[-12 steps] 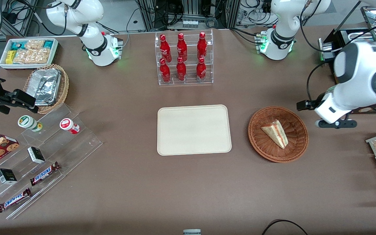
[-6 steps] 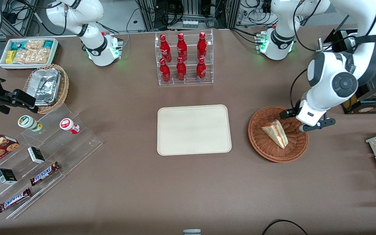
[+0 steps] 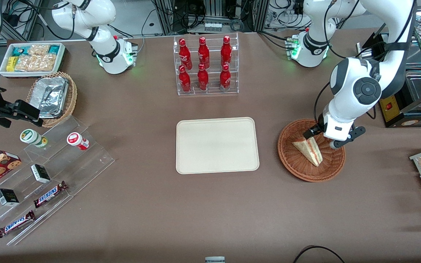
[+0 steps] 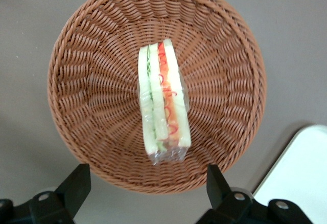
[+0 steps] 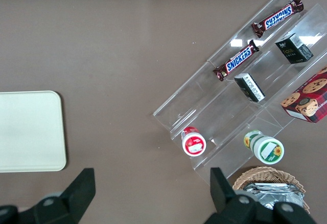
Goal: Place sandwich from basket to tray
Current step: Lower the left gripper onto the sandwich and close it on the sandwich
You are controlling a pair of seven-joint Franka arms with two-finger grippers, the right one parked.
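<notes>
Sandwich (image 4: 162, 101) in basket (image 4: 92, 55), under parted pincer (image 4: 145, 185)

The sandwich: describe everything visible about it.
The sandwich is a clear-wrapped triangular wedge of pale bread with green, red and orange filling along its edge. It lies inside the round reddish-brown wicker basket, resting on the weave. The open end effector hovers above it, not touching.
</notes>
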